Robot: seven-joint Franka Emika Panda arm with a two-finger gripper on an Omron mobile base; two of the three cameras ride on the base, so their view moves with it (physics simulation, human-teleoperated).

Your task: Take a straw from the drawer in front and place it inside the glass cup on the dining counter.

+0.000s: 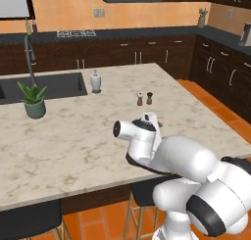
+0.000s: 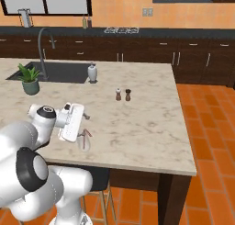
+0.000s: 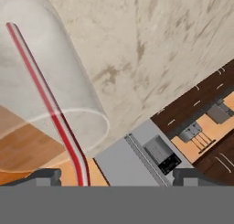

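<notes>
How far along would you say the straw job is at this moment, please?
Done: the straw is out of the drawer and runs down into the glass cup on the dining counter. In hand: the gripper sits right over the cup, with the straw's top by its fingertips; whether it grips the straw I cannot tell. Left: let go if needed and lift the hand away.

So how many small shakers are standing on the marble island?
2: a pale-capped shaker and a dark-capped shaker, side by side mid-counter, right of the soap dispenser. The arm could hide others.
</notes>
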